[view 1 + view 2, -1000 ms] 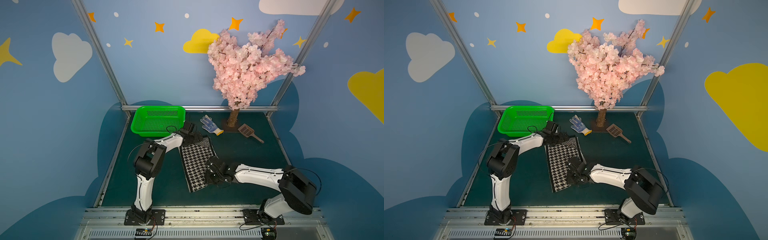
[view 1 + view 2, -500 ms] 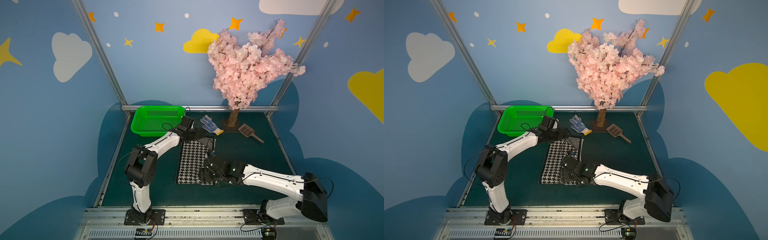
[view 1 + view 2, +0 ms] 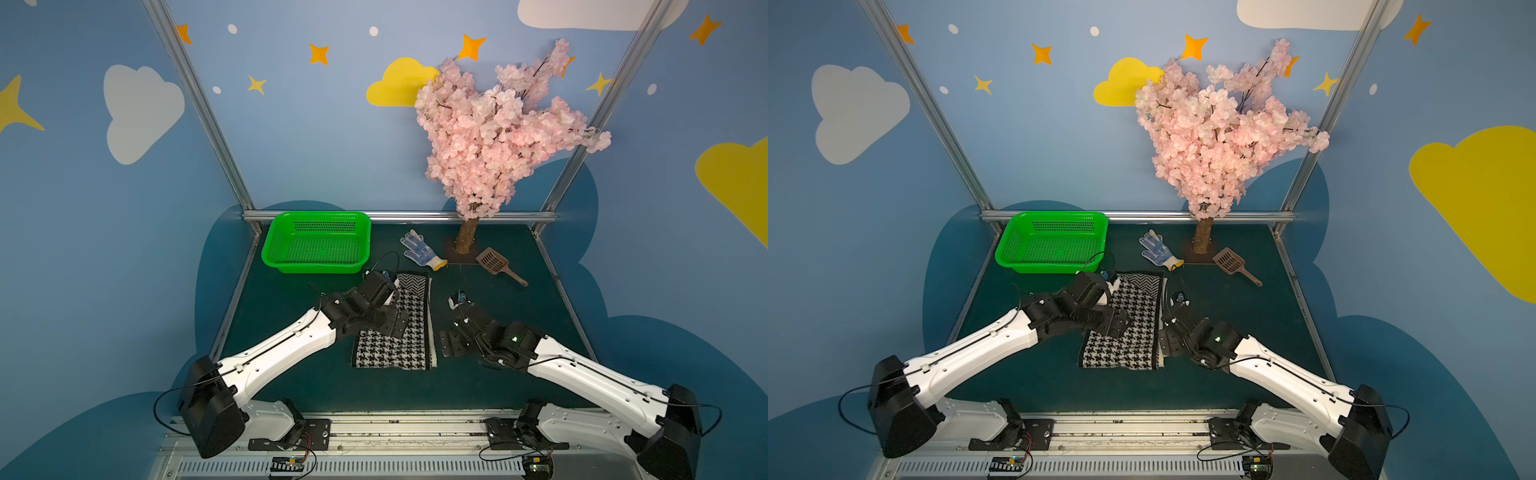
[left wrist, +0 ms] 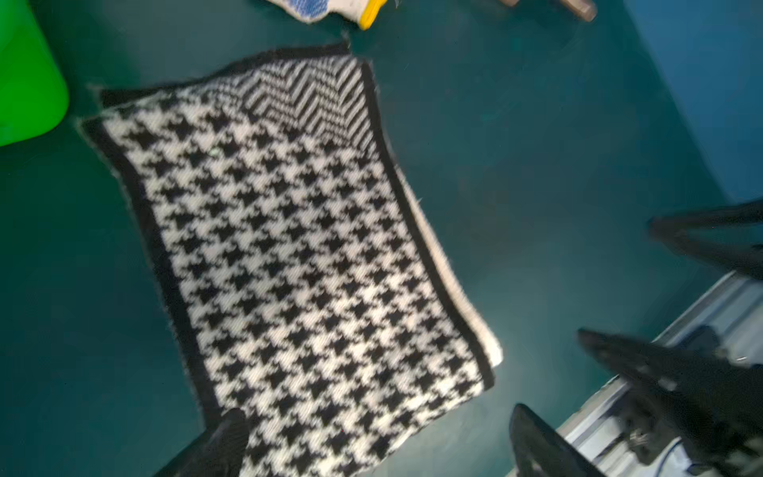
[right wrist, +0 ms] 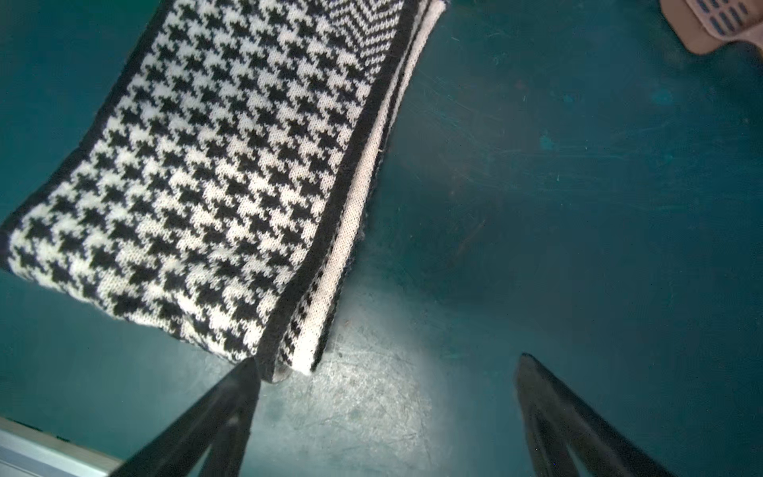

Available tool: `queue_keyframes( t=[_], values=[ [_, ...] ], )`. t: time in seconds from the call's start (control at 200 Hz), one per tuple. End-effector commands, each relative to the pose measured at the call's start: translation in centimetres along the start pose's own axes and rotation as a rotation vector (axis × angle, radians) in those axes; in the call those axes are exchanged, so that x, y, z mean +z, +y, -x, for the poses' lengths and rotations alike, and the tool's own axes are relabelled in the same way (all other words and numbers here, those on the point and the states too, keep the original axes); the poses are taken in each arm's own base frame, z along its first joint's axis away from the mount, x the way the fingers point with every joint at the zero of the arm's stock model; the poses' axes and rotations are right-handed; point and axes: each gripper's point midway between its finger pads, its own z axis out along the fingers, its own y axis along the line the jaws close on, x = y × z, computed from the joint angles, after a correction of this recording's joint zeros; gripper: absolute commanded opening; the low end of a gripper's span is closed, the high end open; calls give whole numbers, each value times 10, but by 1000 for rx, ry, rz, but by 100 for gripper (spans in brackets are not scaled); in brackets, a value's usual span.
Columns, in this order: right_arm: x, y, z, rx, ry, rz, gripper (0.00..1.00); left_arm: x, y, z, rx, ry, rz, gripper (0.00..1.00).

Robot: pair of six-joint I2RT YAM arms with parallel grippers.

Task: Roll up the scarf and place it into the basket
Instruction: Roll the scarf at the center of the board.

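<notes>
knitted cloth, shiny plastic, a scuffed matt mat
the scarf (image 5: 214,165) is soft, slightly fuzzy knitted cloth with visible stitch rows; the basket (image 3: 316,268) is smooth, glossy perforated plastic; the table mat (image 5: 578,186) is matt, scratched and worn pale in patches; the glove (image 3: 419,249) is knit cloth; the scoop (image 3: 492,261) is dull brown plastic; the back rail (image 3: 415,216) is satin metal.

One scarf (image 3: 415,349). One basket (image 3: 318,268), green. One glove (image 3: 419,249). One scoop (image 3: 492,259), brown. One tree (image 3: 490,137) in pink blossom, on a single trunk. One table (image 3: 519,307) under all of these. Two arms: left arm (image 3: 282,349), right arm (image 3: 582,374). Two grippers, one per arm: left gripper (image 4: 371,446), right gripper (image 5: 390,413), with two fingers (image 5: 223,421) apiece. Two slanted metal posts (image 3: 199,112), one crossbar (image 3: 399,216) between.
</notes>
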Motion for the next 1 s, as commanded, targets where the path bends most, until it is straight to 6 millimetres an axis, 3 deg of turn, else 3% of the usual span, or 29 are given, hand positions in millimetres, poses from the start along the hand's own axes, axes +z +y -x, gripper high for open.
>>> queue_keyframes(
  t=[0.0,0.115,0.275,0.435,0.661,0.991],
  values=[
    [-7,7,15,-78,-10,84,94,-21,25,-29,75,17,96,99],
    [-11,49,9,-219,9,280,92,-43,41,-38,-4,-58,127,100],
    [0,83,-10,-431,53,302,91,-72,60,-40,-206,-151,97,100],
    [18,94,-29,-572,198,239,89,-83,66,-42,-382,-185,-23,100],
    [37,111,-39,-826,220,180,89,-77,70,-44,-428,-167,-52,100],
    [78,129,-73,-971,336,151,88,-76,79,-47,-520,-200,-113,100]
  ],
)
